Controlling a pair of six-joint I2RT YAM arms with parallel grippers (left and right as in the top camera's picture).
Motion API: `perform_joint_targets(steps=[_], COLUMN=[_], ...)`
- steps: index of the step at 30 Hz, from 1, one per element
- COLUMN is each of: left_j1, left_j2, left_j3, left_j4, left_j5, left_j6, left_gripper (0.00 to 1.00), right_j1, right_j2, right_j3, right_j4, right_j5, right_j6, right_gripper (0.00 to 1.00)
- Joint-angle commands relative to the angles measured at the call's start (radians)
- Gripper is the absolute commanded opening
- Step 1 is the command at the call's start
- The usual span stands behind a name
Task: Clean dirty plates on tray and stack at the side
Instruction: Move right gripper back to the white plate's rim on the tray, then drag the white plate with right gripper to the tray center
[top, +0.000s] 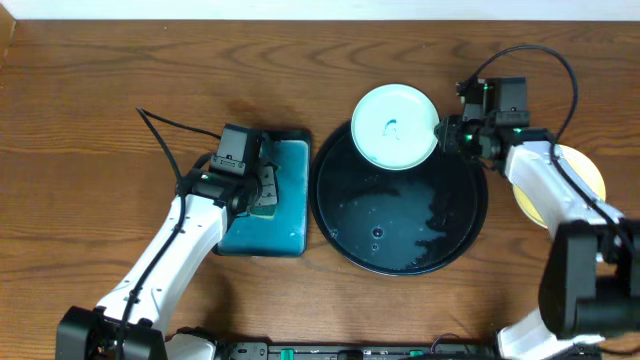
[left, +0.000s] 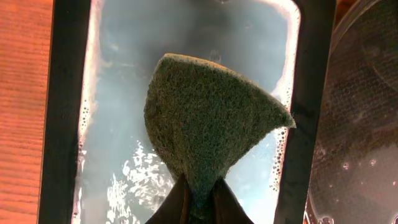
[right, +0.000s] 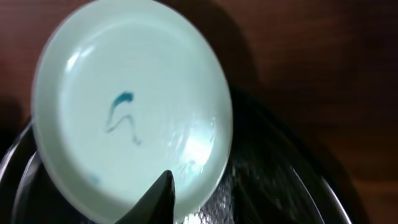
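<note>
One pale mint-blue plate with a small teal smear in its middle is over the far rim of the round black tray. My right gripper is part open at the plate's right rim. In the right wrist view one finger lies on top of the plate, with the wet tray below. A pale yellow plate lies on the table to the right, partly hidden by my right arm. No other mint plate shows. My left gripper is shut on a green sponge.
The left gripper holds the sponge over a rectangular black tray with teal inside and foamy water. This tray sits just left of the round tray. The round tray's floor has water drops.
</note>
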Motion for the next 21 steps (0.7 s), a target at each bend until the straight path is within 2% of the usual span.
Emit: perform_joint_targets(steps=[1,9,12,15,21], left_j1=[0.000,0.000,0.000,0.000,0.000], left_j2=[0.005,0.005,0.005,0.005,0.005], left_j3=[0.014,0.014,0.014,0.014,0.014], left_j4=[-0.008,-0.010,-0.010,-0.010,-0.013], left_j5=[0.010,0.010,0.010,0.010,0.010], left_j6=[-0.005,-0.006,-0.006,-0.005,-0.005], left_gripper=[0.08,0.07,0.07,0.08,0.07], right_j1=[0.016,0.040,0.048,0.049,0.040], right_j2=[0.073,0.194,0.219,0.224,0.175], right_j3=[0.006,0.006,0.006,0.006,0.006], right_j4=[0.055,0.129,0.125,0.108,0.023], right_j5=[0.008,0.013,0.012,0.012,0.010], right_j6=[0.086,0.121,0.123,0.122,0.122], right_gripper=[0.29,0.29,0.26,0.14,0.01])
